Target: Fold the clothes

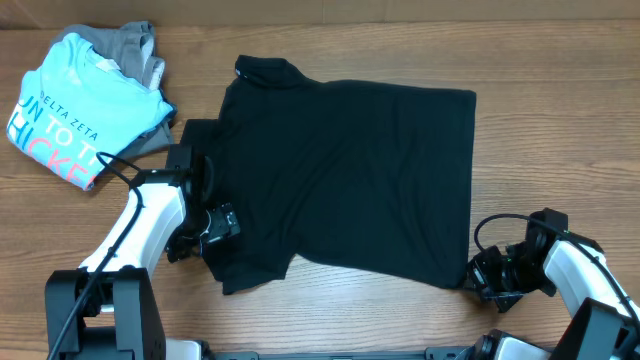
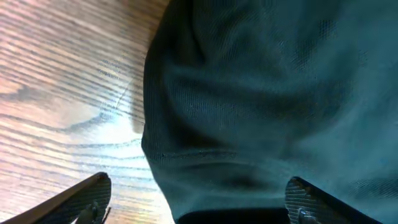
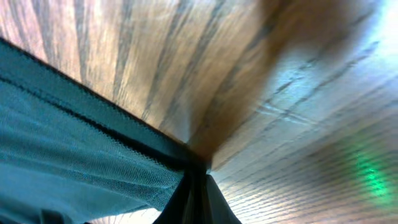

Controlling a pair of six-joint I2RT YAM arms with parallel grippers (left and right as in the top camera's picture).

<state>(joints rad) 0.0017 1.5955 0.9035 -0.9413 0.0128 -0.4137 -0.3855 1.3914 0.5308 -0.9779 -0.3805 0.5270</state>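
The wooden table (image 1: 560, 120) carried the black T-shirt (image 1: 350, 170) spread nearly flat across its middle, front or back up, which could not be told. No fold showed in it: both sleeves lay out and the body was a single layer, so by that reading the folding was at its very start, with every fold left to make. Its long axis ran across the table from left to right, slightly tilted, with the collar (image 1: 262, 70) toward the left arm's side and the hem (image 1: 470, 190) toward the right arm's. A light blue T-shirt (image 1: 70, 105) lay folded on a grey garment (image 1: 135, 45) in the far left corner, well apart from the work. The right gripper (image 3: 196, 180) was closed, pinching the hem's near corner. The left gripper (image 2: 199, 208) stood wide, straddling the near sleeve (image 1: 250, 265) without clamping it.
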